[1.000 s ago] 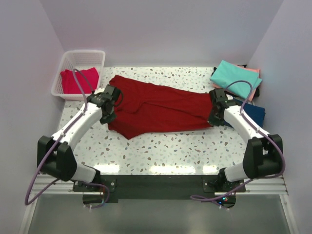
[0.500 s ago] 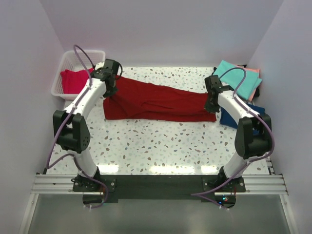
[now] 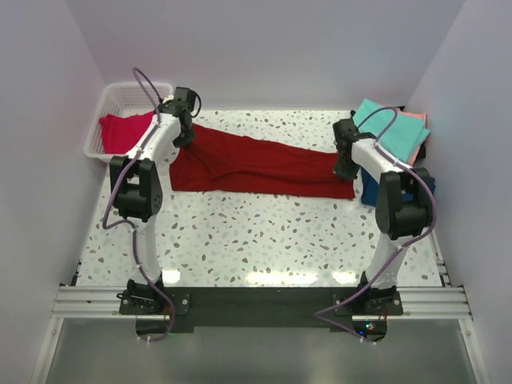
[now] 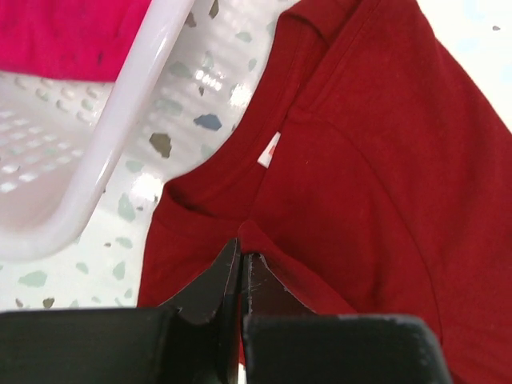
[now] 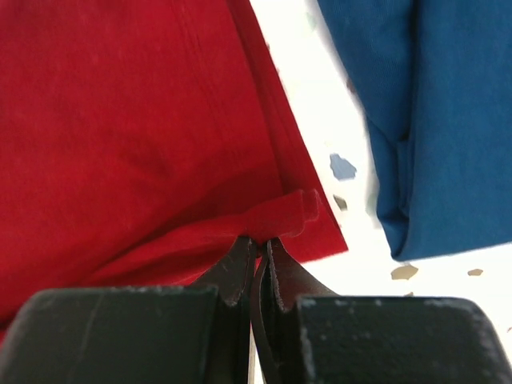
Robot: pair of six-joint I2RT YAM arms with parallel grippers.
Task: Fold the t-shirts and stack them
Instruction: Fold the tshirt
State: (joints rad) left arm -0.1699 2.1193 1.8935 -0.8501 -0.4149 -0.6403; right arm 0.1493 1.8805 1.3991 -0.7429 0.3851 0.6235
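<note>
The large dark red t-shirt (image 3: pixel 256 164) lies folded lengthwise across the back of the table. My left gripper (image 3: pixel 182 136) is shut on a fold of it near the collar (image 4: pixel 240 246), beside the basket. My right gripper (image 3: pixel 344 168) is shut on its hem at the right end (image 5: pixel 264 240). A pinkish-red t-shirt (image 3: pixel 124 132) lies in the white basket (image 3: pixel 136 92). Folded teal (image 3: pixel 384 128) and salmon pink (image 3: pixel 416 118) t-shirts are stacked at the back right. The navy t-shirt (image 3: pixel 416 186) lies just right of my right gripper and shows in the right wrist view (image 5: pixel 432 120).
The white lattice basket rim (image 4: pixel 120 144) is right next to my left gripper. Purple walls close in the table on three sides. Speckled table surface (image 3: pixel 264 236) spreads in front of the red shirt.
Both grippers have carried the near edge of the dark red shirt away from me toward the back, folding it into a narrower band. Both arms are now stretched far out.
</note>
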